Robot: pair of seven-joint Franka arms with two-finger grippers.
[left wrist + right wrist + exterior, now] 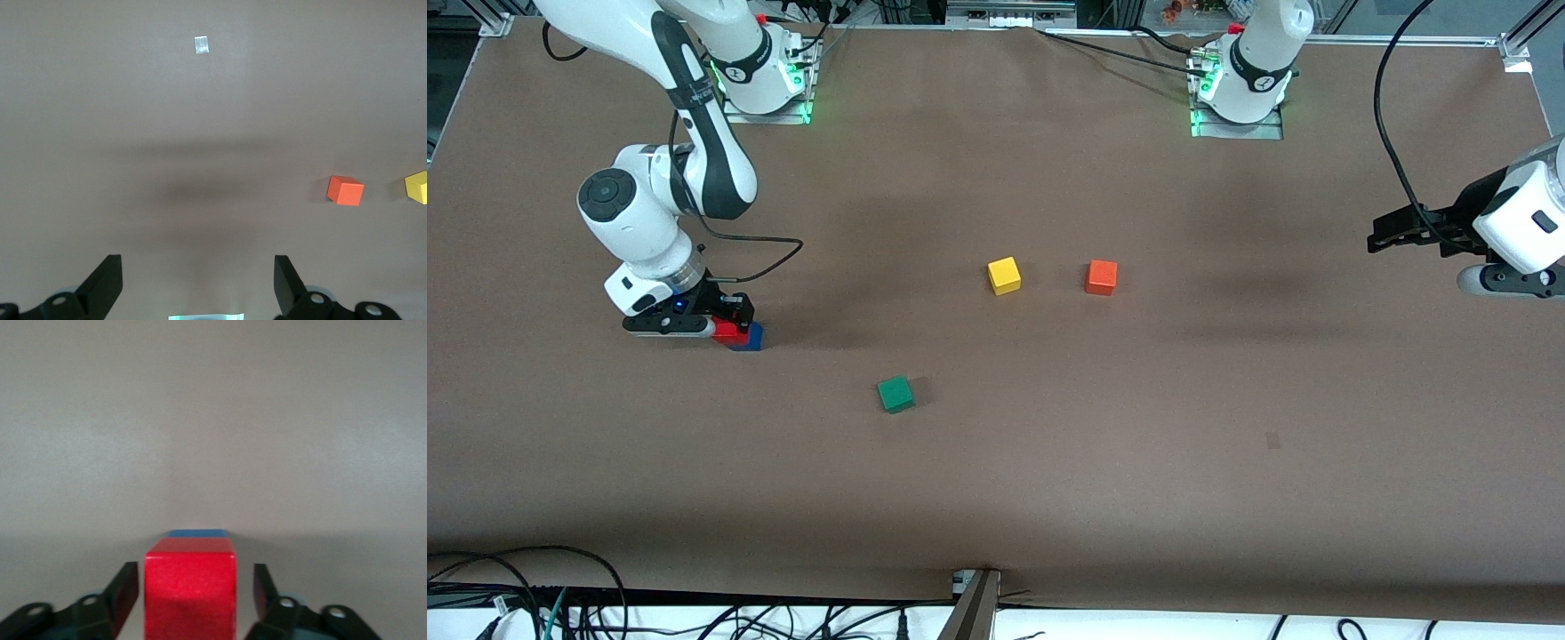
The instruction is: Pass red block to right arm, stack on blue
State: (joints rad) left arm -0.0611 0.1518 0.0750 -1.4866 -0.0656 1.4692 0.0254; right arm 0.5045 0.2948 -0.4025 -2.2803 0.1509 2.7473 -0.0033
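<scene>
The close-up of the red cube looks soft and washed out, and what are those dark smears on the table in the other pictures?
Right wrist view: the red block is so close it blurs, the table pale. Front view: soft arm shadows darken the table. Left wrist view: a blurred shadow band lies ahead of the left pincer.

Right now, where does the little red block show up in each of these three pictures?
Front view: the red block sits on the blue block toward the right arm's end of the table, at the right end effector.
Left wrist view: not in it; only the orange and yellow cubes show.
Right wrist view: red block between the open fingers, clear of both.
Shared landmark: the blue block peeking out under the red one.
</scene>
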